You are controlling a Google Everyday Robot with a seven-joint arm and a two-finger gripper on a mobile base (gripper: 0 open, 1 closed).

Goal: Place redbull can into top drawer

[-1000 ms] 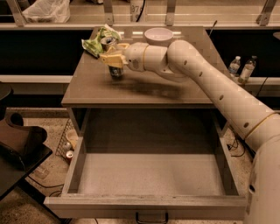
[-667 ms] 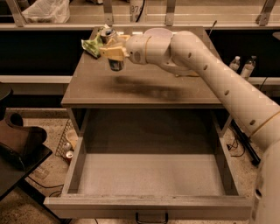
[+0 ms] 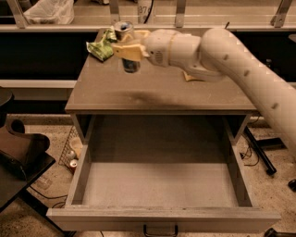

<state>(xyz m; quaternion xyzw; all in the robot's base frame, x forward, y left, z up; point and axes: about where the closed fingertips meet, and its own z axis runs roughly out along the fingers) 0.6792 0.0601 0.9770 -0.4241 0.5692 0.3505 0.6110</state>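
The redbull can (image 3: 129,64), slim with a silver top, hangs upright in the air above the left part of the cabinet top. My gripper (image 3: 128,50) is shut on the redbull can around its middle, with yellowish fingers (image 3: 119,50) on its sides. The white arm reaches in from the right. The top drawer (image 3: 159,185) is pulled wide open below, its pale floor bare, a dark handle (image 3: 160,230) on its front.
A green crumpled bag (image 3: 101,47) lies at the back left of the cabinet top (image 3: 157,92). A small tan object (image 3: 190,76) lies under the arm. A white plastic bag (image 3: 48,11) sits on the back counter. A dark chair (image 3: 21,155) stands at left; small cans (image 3: 72,163) lie on the floor.
The gripper has lifted the can off the cabinet top and raised it higher; the can now hangs clear above the surface.
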